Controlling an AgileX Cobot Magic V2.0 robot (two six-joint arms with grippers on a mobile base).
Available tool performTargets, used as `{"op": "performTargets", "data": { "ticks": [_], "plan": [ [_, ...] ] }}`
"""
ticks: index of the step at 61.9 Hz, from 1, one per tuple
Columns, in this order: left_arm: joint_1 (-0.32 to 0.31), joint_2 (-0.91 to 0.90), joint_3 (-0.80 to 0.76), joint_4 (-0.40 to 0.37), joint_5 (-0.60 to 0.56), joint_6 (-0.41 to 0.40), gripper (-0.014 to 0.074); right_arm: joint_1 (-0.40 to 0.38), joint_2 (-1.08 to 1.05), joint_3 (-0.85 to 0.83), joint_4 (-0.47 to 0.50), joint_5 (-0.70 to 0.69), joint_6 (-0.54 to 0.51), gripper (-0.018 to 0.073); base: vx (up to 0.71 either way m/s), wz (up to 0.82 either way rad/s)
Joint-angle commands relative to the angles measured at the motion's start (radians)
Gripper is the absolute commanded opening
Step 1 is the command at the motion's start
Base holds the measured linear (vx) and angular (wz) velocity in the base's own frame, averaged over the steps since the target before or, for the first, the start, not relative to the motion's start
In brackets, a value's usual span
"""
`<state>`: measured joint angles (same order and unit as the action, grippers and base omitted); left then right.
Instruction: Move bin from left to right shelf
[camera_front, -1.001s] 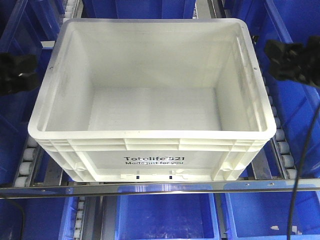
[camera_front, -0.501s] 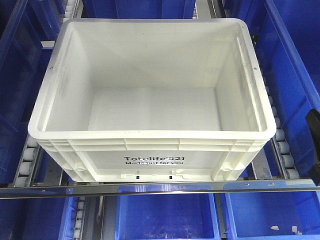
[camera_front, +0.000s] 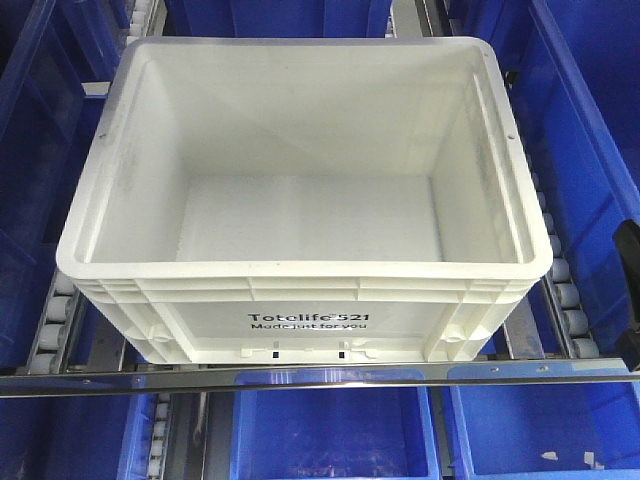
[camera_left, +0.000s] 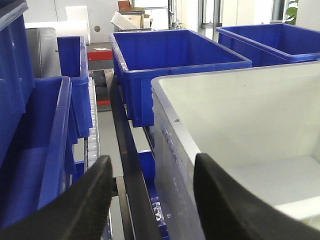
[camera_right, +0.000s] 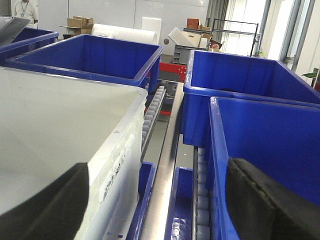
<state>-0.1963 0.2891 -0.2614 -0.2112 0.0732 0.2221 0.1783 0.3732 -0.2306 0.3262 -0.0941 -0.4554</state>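
Observation:
The white bin stands empty on the roller shelf, its "Totelife 521" print facing me. In the left wrist view my left gripper is open. Its fingers straddle the bin's left wall, with one finger over the bin's inside. In the right wrist view my right gripper is open wide. Its fingers straddle the bin's right wall, with one finger over the bin's inside and the other over a blue bin. Neither touches the bin. In the front view only a black part shows at the right edge.
Blue bins flank the white bin on the left and right, and others sit on the shelf below. Roller tracks run beside the bin. A metal rail crosses in front. More blue bins stand behind.
Two seconds ago both grippers showed in the front view at the bin's upper left and right. They have left that view; only a black part remains at the right edge. The bin has not moved.

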Motion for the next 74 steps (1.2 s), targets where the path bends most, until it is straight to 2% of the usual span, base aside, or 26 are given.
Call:
{"op": "performTargets", "data": {
  "ticks": [1,6,9,12,13,60,74],
  "plan": [
    [-0.006,0.016,-0.024,-0.008,-0.086,-0.009,0.0311,-0.004,0.007,-0.03,-0.002,-0.076,-0.008,0.048,0.0,0.0],
    [-0.006,0.016,-0.024,-0.008,-0.089,-0.009,0.0169,-0.004,0.007,-0.03,-0.002,-0.071,-0.009,0.0297,0.0,0.0],
    [-0.006,0.016,-0.024,-0.008,-0.089,-0.009,0.005,-0.004,0.007,-0.03,-0.002,-0.069,-0.009,0.0152,0.0,0.0],
    [-0.006,0.016,-0.024,-0.006,-0.089,-0.008,-0.0011,-0.004,0.007,-0.03,-0.002,-0.068,-0.009,0.0004,0.0,0.0],
    [-0.006,0.016,-0.024,-0.006,-0.089,-0.008,-0.001,-0.004,0.007,-0.03,-0.001,-0.066,-0.007,-0.0015,0.0,0.0],
    [-0.006,0.016,-0.024,-0.005,-0.089,-0.007,-0.0009,-0.004,0.007,-0.03,0.006,-0.049,0.004,-0.0007,0.0,0.0],
    [-0.006,0.016,-0.024,0.063,-0.112,-0.01,-0.0009,-0.004,0.007,-0.03,0.006,-0.049,0.004,-0.0007,0.0,0.0]
  ]
}}
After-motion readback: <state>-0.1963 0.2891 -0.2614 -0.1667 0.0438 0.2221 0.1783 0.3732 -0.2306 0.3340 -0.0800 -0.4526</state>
